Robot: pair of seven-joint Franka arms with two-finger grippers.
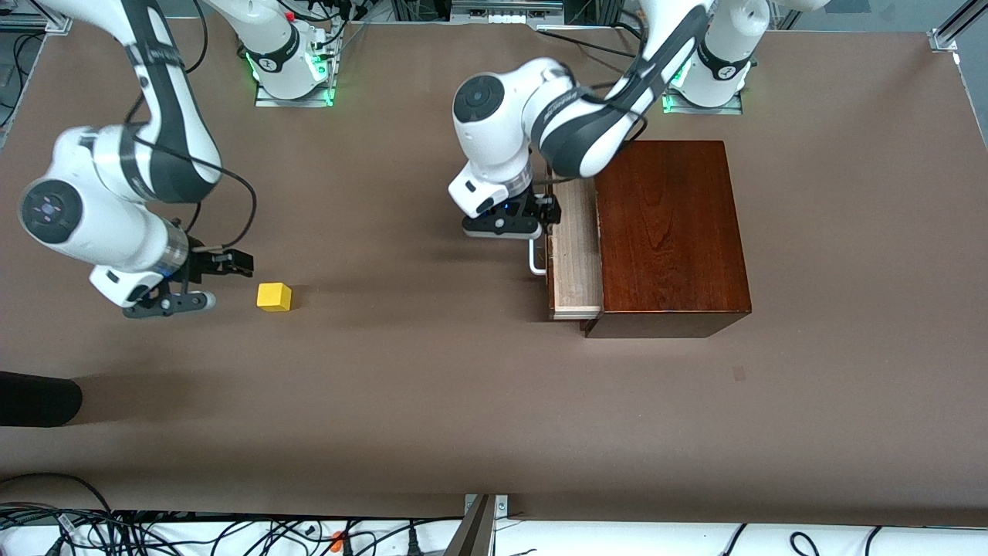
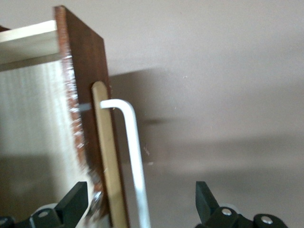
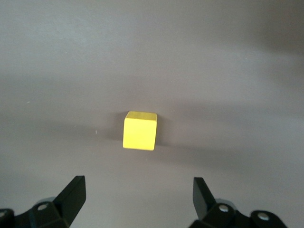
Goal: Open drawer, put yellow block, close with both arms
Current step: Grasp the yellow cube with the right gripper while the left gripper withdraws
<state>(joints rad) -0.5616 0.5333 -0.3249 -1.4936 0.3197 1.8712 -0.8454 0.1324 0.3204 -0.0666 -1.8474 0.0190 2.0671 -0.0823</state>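
Observation:
The dark reddish-brown box (image 1: 671,232) stands toward the left arm's end of the table. Its drawer (image 1: 575,247) is pulled partly out and shows pale wood. The white bar handle (image 1: 535,262) is on the drawer front (image 2: 90,95). My left gripper (image 1: 540,220) is open at the handle (image 2: 135,156), its fingers (image 2: 76,202) set wide on either side of the handle and the drawer front's edge without touching them. The yellow block (image 1: 274,296) lies on the table toward the right arm's end. My right gripper (image 1: 220,282) is open and empty high above the table, short of the block (image 3: 139,130).
A black object (image 1: 38,398) lies at the table's edge at the right arm's end, nearer the front camera. Cables (image 1: 154,533) run along the near edge. Bare brown table (image 1: 432,371) lies between the block and the box.

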